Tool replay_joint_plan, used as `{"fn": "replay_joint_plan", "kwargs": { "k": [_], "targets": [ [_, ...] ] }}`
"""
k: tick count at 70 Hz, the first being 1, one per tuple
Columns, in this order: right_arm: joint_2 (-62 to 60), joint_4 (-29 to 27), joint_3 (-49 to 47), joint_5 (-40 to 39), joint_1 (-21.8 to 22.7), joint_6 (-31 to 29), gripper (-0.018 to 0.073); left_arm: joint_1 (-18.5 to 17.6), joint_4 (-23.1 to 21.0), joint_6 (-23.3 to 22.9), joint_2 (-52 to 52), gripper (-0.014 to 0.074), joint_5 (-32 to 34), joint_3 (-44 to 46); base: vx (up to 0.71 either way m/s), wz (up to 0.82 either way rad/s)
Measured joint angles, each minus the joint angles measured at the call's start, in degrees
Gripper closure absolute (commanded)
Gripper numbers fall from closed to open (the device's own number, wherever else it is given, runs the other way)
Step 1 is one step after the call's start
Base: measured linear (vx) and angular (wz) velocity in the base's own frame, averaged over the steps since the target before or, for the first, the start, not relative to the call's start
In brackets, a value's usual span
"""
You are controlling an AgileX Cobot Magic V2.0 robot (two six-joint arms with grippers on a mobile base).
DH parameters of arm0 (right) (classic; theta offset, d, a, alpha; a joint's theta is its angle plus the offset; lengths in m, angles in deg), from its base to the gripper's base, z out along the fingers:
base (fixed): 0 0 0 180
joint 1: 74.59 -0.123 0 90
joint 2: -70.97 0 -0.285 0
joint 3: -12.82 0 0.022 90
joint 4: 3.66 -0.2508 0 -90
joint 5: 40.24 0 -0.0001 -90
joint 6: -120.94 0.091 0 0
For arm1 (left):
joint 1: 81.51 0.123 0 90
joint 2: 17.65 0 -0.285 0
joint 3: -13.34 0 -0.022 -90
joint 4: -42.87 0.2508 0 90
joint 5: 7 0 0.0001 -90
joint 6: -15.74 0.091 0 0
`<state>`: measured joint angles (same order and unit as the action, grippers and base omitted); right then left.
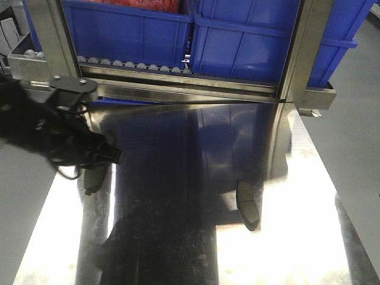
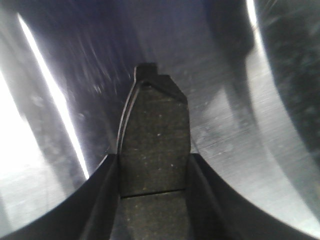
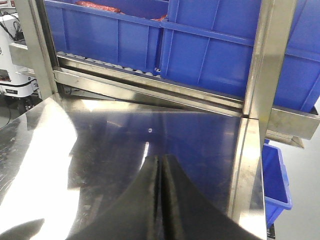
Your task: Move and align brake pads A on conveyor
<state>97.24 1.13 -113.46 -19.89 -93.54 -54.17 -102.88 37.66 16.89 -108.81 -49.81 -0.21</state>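
Hovering over the steel table (image 1: 178,148), front view, the left gripper (image 1: 98,155) held a brake pad (image 1: 90,179); a second brake pad (image 1: 248,205) lay well apart. Left wrist: jaws clamped the held pad's long edges, apt for a stiff, likely heavy part. Right wrist: the right gripper (image 3: 161,167) was pinched shut, empty.

My right claw (image 3: 161,165) hangs over the shiny steel table (image 3: 100,135), its two dark fingers (image 3: 145,200) pressed together with nothing between them. Beyond the table's far edge, two big blue bins (image 3: 120,40) sit side by side on a row of rollers (image 3: 115,67), with a steel rack post (image 3: 262,60) rising at right. Something red (image 3: 97,6) shows in the left bin. A smaller blue bin (image 3: 277,185) sits low, off the table's right edge.
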Motion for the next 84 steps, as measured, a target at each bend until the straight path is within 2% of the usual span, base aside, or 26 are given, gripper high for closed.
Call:
{"fn": "replay_joint_plan", "kwargs": {
  "k": [24, 42, 57, 67, 84],
  "targets": [
    [0.0, 0.0, 0.0, 0.0, 0.0, 0.0, 0.0566, 0.0, 0.0, 1.3, 24.2, 0.0594, 9.1, -19.5, 0.0, 0.0],
    [0.0, 0.0, 0.0, 0.0, 0.0, 0.0, 0.0566, 0.0, 0.0, 1.3, 45.0, 0.0594, 19.8, -34.8, 0.0, 0.0],
    [0.0, 0.0, 0.0, 0.0, 0.0, 0.0, 0.0566, 0.0, 0.0, 1.4, 61.8, 0.0594, 24.9, -43.3, 0.0, 0.0],
    [0.0, 0.0, 0.0, 0.0, 0.0, 0.0, 0.0566, 0.0, 0.0, 1.5, 67.4, 0.0594, 26.7, -45.3, 0.0, 0.0],
    [0.0, 0.0, 0.0, 0.0, 0.0, 0.0, 0.0566, 0.0, 0.0, 1.5, 68.1, 0.0594, 27.9, -45.3, 0.0, 0.0]
  ]
}}
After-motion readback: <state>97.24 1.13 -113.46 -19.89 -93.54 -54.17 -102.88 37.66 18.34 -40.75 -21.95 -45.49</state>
